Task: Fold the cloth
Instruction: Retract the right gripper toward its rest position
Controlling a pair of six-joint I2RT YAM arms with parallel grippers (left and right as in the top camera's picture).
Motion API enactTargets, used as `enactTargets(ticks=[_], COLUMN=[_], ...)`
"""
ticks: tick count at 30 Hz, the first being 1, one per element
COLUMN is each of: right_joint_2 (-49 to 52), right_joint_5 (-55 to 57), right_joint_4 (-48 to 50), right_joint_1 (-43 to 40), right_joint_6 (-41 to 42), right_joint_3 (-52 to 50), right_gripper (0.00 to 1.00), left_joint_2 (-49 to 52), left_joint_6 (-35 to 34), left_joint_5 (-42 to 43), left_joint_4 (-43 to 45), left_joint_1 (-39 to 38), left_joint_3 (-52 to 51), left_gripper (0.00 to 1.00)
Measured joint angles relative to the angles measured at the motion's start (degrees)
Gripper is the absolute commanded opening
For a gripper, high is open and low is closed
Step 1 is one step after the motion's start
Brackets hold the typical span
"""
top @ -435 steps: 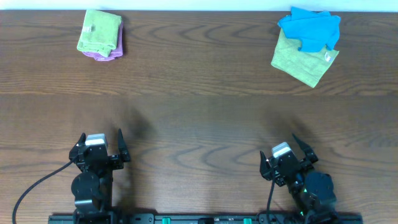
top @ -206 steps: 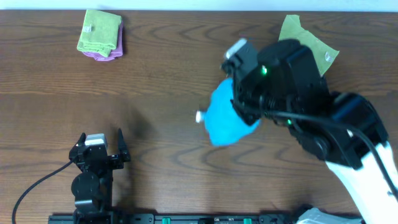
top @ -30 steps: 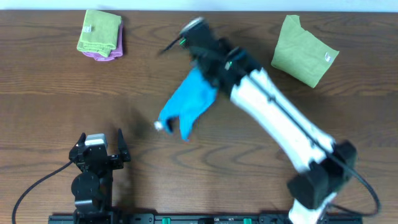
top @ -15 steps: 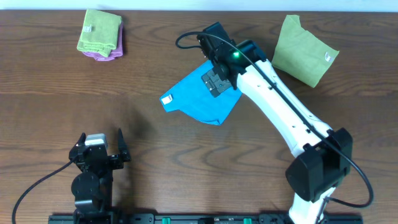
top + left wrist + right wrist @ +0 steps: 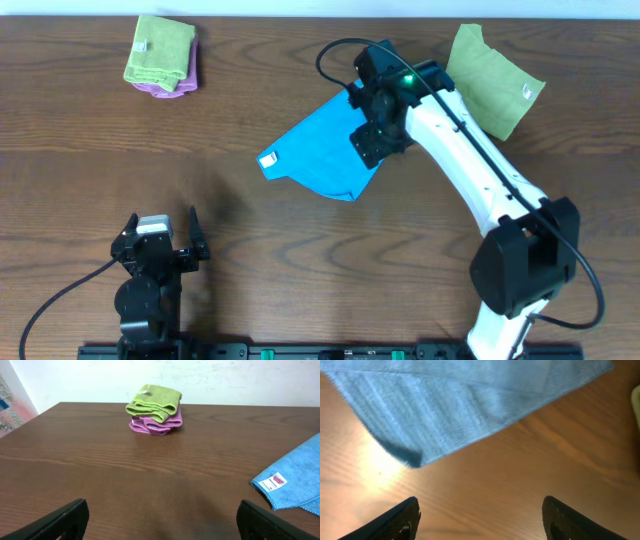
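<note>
Where it lies on the brown wooden table point(image 5: 300, 280), the cloth point(image 5: 315, 150) sits a little right of centre and towards the far half of the surface. It is spread low against the wood in a roughly triangular outline. Its white tag point(image 5: 270, 160) marks the left-hand corner, pointing towards the left arm's side. Along the lower point one edge looks doubled over. The cloth's far right portion is hidden beneath the right arm point(image 5: 470, 170), which reaches diagonally across the table from the near right edge.

The right gripper point(image 5: 372, 140) hangs over that right portion of the cloth. In its wrist view the right gripper point(image 5: 480, 520) has its two dark fingers point(image 5: 395, 520) spread wide, with only bare wood between them. The blue fabric point(image 5: 460, 405) lies beyond the tips, so nothing is held.

The left gripper point(image 5: 162, 225) rests at the near left edge, well apart from the cloth. Its jaws are fully parted and empty. From its wrist view the cloth's tagged corner point(image 5: 274, 481) shows at the right.

A lime-green cloth point(image 5: 490, 80) lies folded at the far right, near the cloth but not touching it. At the far left, a second lime-green cloth point(image 5: 160, 50) sits on top of a purple cloth point(image 5: 165, 88).
</note>
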Motion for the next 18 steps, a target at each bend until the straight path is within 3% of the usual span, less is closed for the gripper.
enactTargets(ticks=[4, 12, 18], right_joint_2=[-6.8, -32.3, -51.1], right_joint_5=[-1.0, -1.7, -1.7], right_joint_4=[-2.0, -3.5, -2.5], right_joint_1=[0.2, 0.0, -0.5], right_joint_6=[0.7, 1.2, 1.8], right_joint_3=[-0.3, -1.5, -15.8], right_gripper=[0.83, 0.88, 0.91], left_joint_2=[0.0, 0.0, 0.0], left_joint_6=[0.0, 0.0, -2.8], left_joint_5=[0.0, 0.0, 1.2], left_joint_4=[0.0, 0.0, 0.3], left_joint_1=[0.0, 0.0, 0.0], left_joint_3=[0.0, 0.0, 0.0], left_gripper=[0.95, 0.95, 0.95])
